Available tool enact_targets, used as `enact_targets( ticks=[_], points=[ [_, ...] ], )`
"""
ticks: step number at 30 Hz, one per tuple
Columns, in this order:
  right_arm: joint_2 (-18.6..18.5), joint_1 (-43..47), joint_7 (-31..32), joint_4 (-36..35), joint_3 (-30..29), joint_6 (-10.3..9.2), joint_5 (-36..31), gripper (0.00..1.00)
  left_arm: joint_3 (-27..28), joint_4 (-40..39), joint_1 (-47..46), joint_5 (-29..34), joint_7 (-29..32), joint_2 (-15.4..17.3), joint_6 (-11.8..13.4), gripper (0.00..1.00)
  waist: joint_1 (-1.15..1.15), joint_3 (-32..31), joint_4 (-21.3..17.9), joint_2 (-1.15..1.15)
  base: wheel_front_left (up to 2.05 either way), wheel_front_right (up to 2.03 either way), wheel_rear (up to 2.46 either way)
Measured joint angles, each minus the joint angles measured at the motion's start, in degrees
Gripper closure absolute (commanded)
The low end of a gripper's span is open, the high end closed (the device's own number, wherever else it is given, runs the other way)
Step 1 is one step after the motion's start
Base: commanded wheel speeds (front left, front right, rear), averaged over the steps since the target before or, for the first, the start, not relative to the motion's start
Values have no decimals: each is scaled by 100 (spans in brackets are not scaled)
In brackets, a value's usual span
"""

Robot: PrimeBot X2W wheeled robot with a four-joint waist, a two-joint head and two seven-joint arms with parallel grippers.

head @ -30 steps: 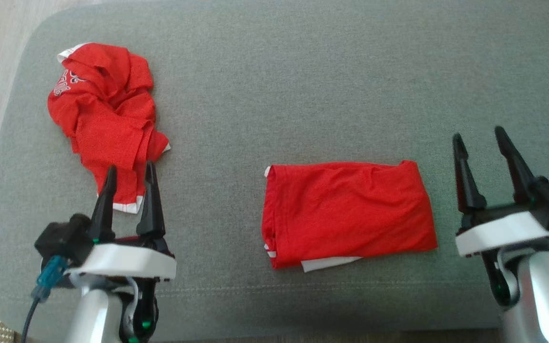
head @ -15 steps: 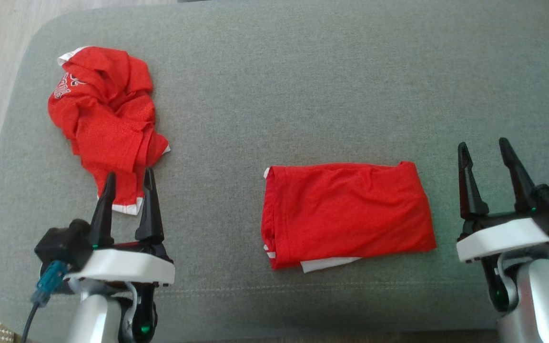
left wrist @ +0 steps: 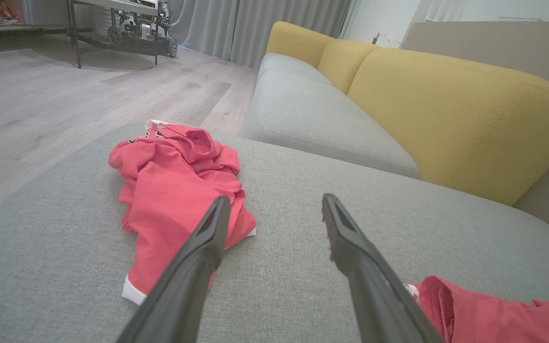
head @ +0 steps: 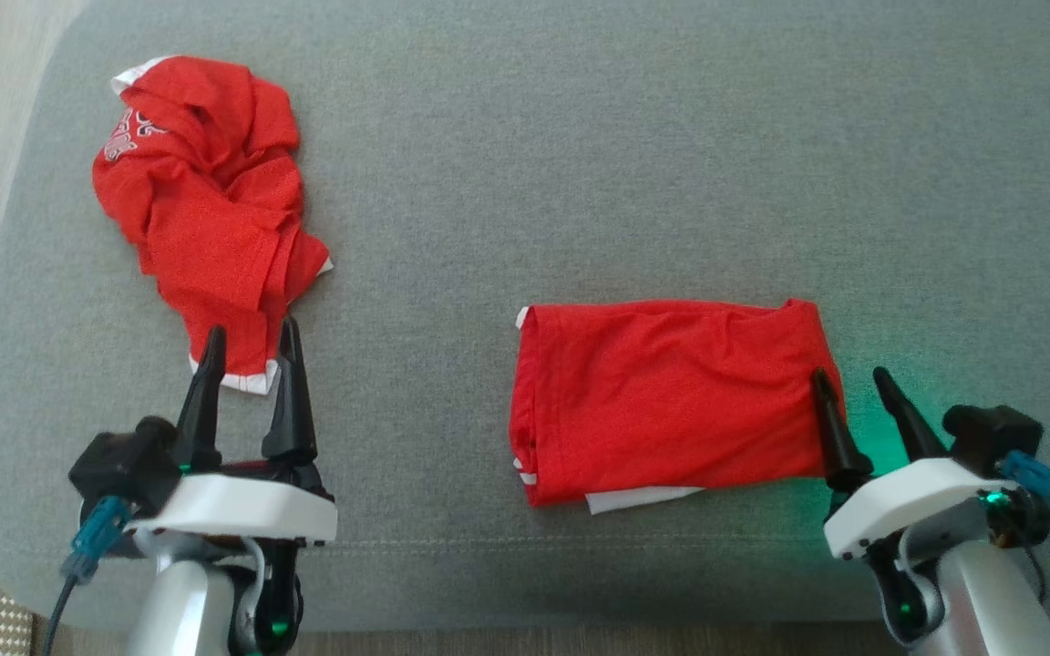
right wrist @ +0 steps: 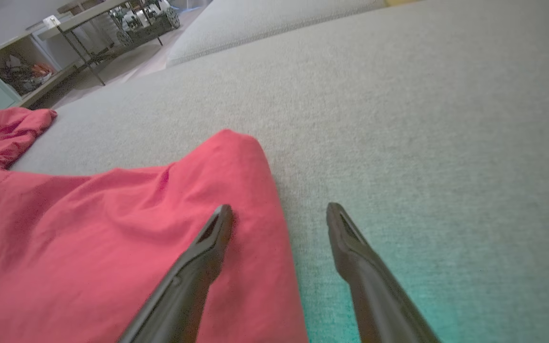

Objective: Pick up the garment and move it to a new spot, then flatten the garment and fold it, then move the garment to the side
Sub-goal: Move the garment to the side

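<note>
The folded garment [head: 671,401] lies flat on the grey cushion [head: 580,164] at about 4 o'clock from the middle of the head view. It looks finished, so the step in hand is most likely moving it to the side. The right claw [head: 849,374] stands wide open and empty at the garment's 3 o'clock edge. In the right wrist view one finger [right wrist: 203,257] is over the red cloth and the other is over bare cushion, so the edge runs between them; whether either finger touches the cloth I cannot tell. To do this well, the claw should come down until its outer finger presses into the cushion just beside the edge, then close on every layer, not just the top one. That edge looks rounded, like a fold line, which is a good place to pinch. The white trim [head: 643,499] at 6 o'clock marks looser ends that could fall open. A low drag across the cushion probably keeps the fold better than a high lift, since a stack hung from one point may swing and unfold. There is bare cushion toward 12 and 3 o'clock. The left claw [head: 252,328] is also wide open and empty, at the 6 o'clock hem of a crumpled garment [head: 206,219] lying at 10 o'clock, well apart from the folded one. It should hold off until the folded garment is set down.
</note>
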Motion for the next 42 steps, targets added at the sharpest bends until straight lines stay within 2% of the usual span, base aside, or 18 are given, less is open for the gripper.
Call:
enact_targets(
  ticks=[15, 16, 17, 18, 24, 26, 31, 36, 42],
  points=[
    [-62, -465, -112, 808, 486, 0, 109, 0, 2, 27, -162, 0, 0, 0, -51, 0, 0, 193, 166, 0, 0, 0, 0],
    [-75, -497, -116, 854, 510, 0, 108, 18, 2, 27, -162, 0, 0, 0, -51, 0, 0, 196, 177, 0, 0, 0, 0],
    [-88, -520, -120, 892, 525, 0, 107, 89, 2, 27, -162, 0, 0, 0, -51, 0, 0, 198, 187, 0, 0, 0, 0],
    [-109, -542, -154, 935, 547, 0, 89, 100, 2, 27, -162, 0, 0, 0, -51, 0, 0, 201, 195, 0, 0, 0, 0],
    [-286, -694, -311, 1025, 704, 1, -498, 100, 21, 25, -162, 4, 0, 0, -47, 0, 0, 227, 155, 0, 0, 0, 0],
    [-278, -728, -319, 991, 716, 0, -510, 100, 25, 23, -162, 16, 0, 0, -47, 0, 0, 237, 133, 0, 0, 0, 0],
    [-394, -1185, -318, 553, 1004, 1, -904, 100, 30, 0, -272, 76, 0, 1, -53, 0, 0, 381, -65, 0, 0, 0, 0],
    [-814, -1827, -176, 379, 1152, 1, -945, 100, 23, -37, -477, 233, 0, -1, -143, 0, 0, 632, -304, 0, 0, 0, 0],
    [-1327, -2733, 44, 400, 1374, 1, -698, 100, 22, -58, -910, 517, -18, -3, -313, 0, 0, 1134, -631, 0, 0, 0, 0]
  ],
)
